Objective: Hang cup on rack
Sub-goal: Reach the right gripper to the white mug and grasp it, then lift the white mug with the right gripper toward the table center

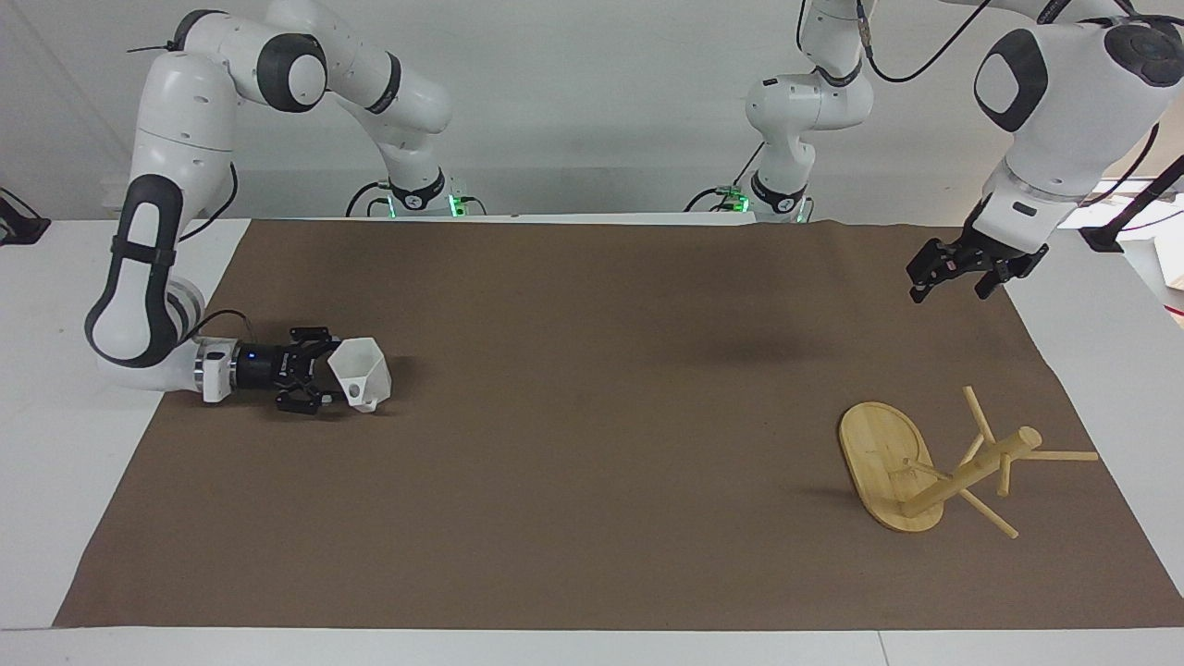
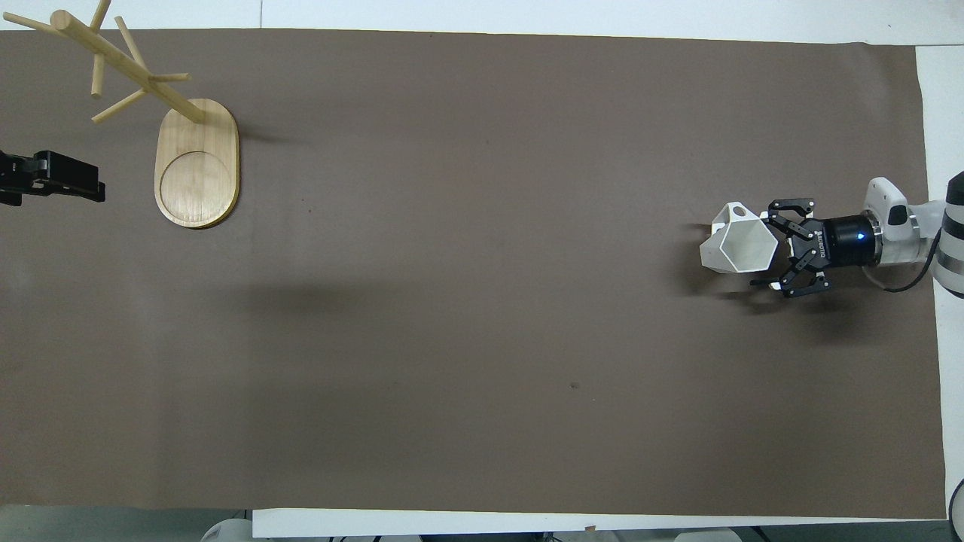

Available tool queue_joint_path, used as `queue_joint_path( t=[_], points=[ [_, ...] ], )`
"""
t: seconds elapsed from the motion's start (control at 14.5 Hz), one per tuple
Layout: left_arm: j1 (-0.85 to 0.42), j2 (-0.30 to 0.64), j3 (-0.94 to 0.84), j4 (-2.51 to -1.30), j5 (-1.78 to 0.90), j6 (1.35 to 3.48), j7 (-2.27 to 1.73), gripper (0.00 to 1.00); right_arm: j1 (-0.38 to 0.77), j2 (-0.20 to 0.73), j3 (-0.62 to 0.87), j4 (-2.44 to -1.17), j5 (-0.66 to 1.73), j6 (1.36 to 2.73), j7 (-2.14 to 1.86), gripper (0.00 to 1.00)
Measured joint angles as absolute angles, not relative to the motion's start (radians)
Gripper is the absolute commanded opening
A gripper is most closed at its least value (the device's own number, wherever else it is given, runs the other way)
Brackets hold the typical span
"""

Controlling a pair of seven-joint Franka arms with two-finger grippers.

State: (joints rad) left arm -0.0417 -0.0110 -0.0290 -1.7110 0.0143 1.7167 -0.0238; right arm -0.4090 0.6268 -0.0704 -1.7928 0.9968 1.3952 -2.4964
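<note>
The white faceted cup (image 1: 362, 371) stands upright on the brown mat toward the right arm's end, its mouth facing up. The handle with its round hole shows in the overhead view, on the cup (image 2: 736, 247). My right gripper (image 2: 763, 251) is low over the mat and open, with one finger on each side of the cup's rim. The bamboo rack (image 1: 925, 467) stands on its oval base (image 2: 197, 162) toward the left arm's end. My left gripper (image 1: 946, 279) hangs open in the air over the mat, beside the rack, and waits; it also shows in the overhead view (image 2: 84, 186).
The brown mat (image 1: 592, 444) covers most of the white table (image 1: 55, 388). The rack's thin pegs (image 2: 113, 71) stick out toward the table's corner at the left arm's end.
</note>
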Motion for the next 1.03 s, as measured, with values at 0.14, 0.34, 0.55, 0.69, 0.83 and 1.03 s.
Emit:
queue_joint_path(
  t=[0.14,0.34,0.55,0.69,0.83,1.03],
  points=[
    [-0.041,-0.011,-0.029,-1.712,0.014,1.717,-0.023,1.0,-0.399,0.627,-0.07,-1.802,0.997,1.394,-2.511,1.0],
    [-0.038,-0.011,-0.028,-1.713,0.014,1.719,-0.023,1.0,-0.374,0.627,-0.07,-1.833,0.999,1.393,-2.549,1.0],
    [-0.037,-0.011,-0.028,-1.713,0.014,1.728,-0.022,1.0,-0.371,0.626,-0.07,-1.849,1.0,1.393,-2.556,1.0],
    [-0.037,-0.011,-0.028,-1.713,0.014,1.728,-0.022,1.0,-0.371,0.623,-0.071,-1.849,1.012,1.404,-2.556,1.0],
    [-0.036,-0.011,-0.028,-1.713,0.014,1.729,-0.022,1.0,-0.369,0.622,-0.071,-1.849,1.041,1.436,-2.556,1.0],
    [-0.036,-0.011,-0.028,-1.713,0.014,1.729,-0.022,1.0,-0.351,0.622,-0.07,-1.849,1.044,1.44,-2.556,1.0]
  ],
)
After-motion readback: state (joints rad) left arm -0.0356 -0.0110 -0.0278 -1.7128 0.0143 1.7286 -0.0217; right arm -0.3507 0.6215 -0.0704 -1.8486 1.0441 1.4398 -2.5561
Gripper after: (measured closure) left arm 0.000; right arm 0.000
